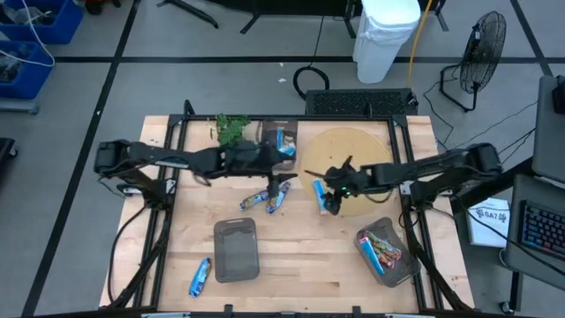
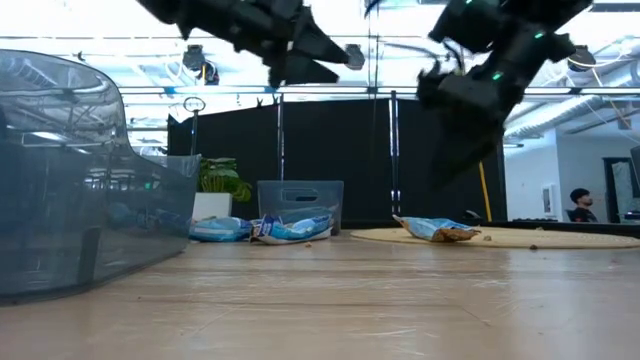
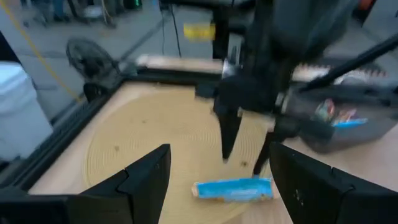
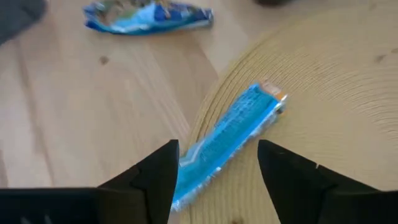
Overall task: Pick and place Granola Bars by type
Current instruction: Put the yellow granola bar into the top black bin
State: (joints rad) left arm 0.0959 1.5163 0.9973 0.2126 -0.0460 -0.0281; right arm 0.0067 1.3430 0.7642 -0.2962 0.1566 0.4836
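A blue granola bar (image 4: 230, 140) lies flat across the rim of the round woven mat (image 1: 353, 155); it also shows in the high view (image 1: 319, 193). My right gripper (image 4: 217, 168) hangs open just above it, one finger on either side of the bar's near end, touching nothing. My left gripper (image 3: 217, 180) is open and empty over the table's middle (image 1: 284, 185), facing the right one. Two more blue bars (image 1: 267, 200) lie on the wood beside the mat, and another (image 1: 200, 276) near the front left.
An empty grey bin (image 1: 236, 250) stands front centre. Front right, a bin (image 1: 384, 252) holds mixed bars. A far bin (image 1: 281, 141) holds a blue bar, beside a green plant (image 1: 232, 128). Black frame rails run along both table sides.
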